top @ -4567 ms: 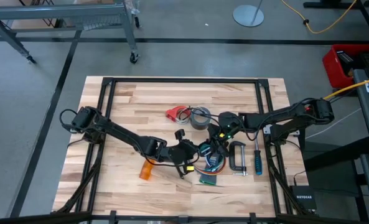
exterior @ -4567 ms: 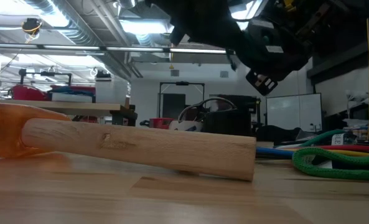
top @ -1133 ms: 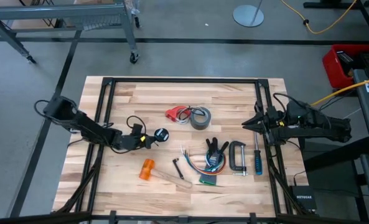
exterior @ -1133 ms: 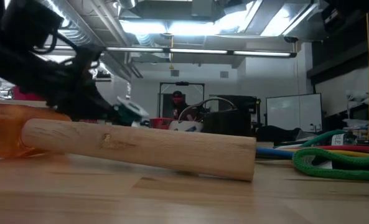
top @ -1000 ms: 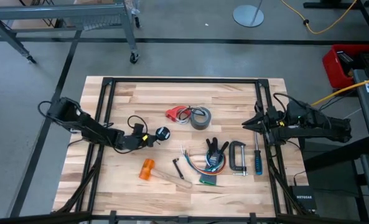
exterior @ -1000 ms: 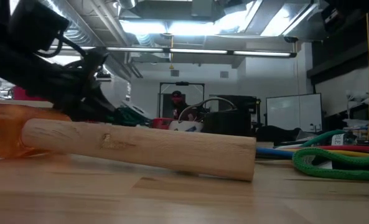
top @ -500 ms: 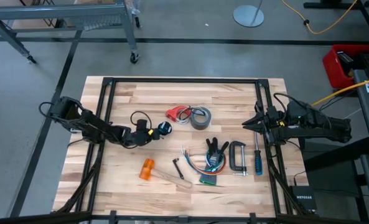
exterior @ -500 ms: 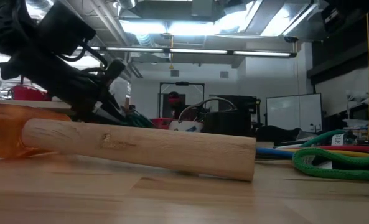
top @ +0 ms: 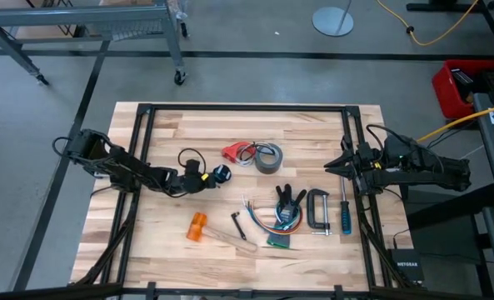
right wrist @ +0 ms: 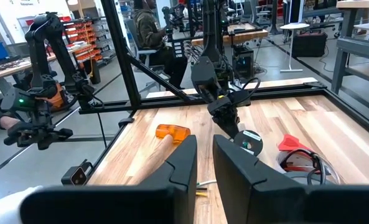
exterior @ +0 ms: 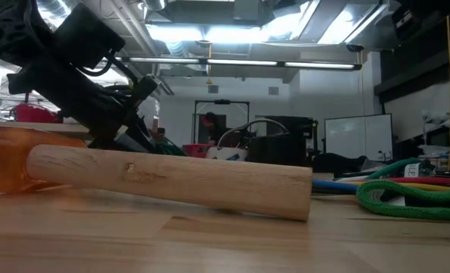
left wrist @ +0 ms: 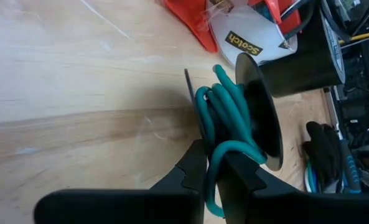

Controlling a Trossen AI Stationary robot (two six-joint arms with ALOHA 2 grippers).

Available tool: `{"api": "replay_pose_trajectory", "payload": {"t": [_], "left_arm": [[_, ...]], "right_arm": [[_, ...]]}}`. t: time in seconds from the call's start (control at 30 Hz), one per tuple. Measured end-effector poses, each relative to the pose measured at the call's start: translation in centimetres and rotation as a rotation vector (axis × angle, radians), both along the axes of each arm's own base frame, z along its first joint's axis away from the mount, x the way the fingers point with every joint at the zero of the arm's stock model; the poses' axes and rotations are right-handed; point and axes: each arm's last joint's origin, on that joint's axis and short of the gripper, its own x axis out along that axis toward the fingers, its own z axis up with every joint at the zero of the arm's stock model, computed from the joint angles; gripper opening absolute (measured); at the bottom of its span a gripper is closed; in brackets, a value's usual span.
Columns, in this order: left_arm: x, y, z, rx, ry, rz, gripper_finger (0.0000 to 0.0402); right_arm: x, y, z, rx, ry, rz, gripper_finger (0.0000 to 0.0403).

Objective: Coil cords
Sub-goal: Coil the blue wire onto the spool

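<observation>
Since a second ago, moved with the puck toward the tape roll [top: 268, 157]: left claw [top: 207, 177], pinched on the green cord [left wrist: 224, 124] wound around the black puck [top: 222, 172], at the roll's 8 o'clock. At 3 o'clock of the counter [top: 180, 133], parked over its edge: right claw [top: 336, 166], fingers slightly parted, grasping nothing.

- Table's [top: 147, 250] far strip and left near corner lie bare
- Tape roll [top: 268, 157], clamp [top: 317, 210] and mallet [top: 209, 231] crowd the middle
</observation>
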Motion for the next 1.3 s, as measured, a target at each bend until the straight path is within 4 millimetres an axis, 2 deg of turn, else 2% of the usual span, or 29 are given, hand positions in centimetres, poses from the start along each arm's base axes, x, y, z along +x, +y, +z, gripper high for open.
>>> {"api": "replay_pose_trajectory", "payload": {"t": [0.33, 0.7, 1.07, 1.3], "left_arm": [[-0.01, 0.01, -0.01, -0.002, 0.000, 0.003, 0.0062], [-0.05, -0.12, -0.12, -0.031, 0.041, -0.052, 0.0061], [-0.19, -0.24, -0.26, 0.002, 0.097, -0.131, 0.0104], [-0.93, -0.27, 0.30, 0.026, 0.157, -0.227, 0.0109]], "right_arm": [[0.00, 0.00, 0.00, 0.001, 0.000, 0.000, 0.0056], [-0.01, 0.00, -0.07, 0.001, 0.007, 0.000, 0.0056], [-0.01, 0.00, -0.06, 0.003, 0.007, 0.000, 0.0056], [-0.01, 0.01, -0.06, 0.008, 0.009, 0.001, 0.0056]]}}
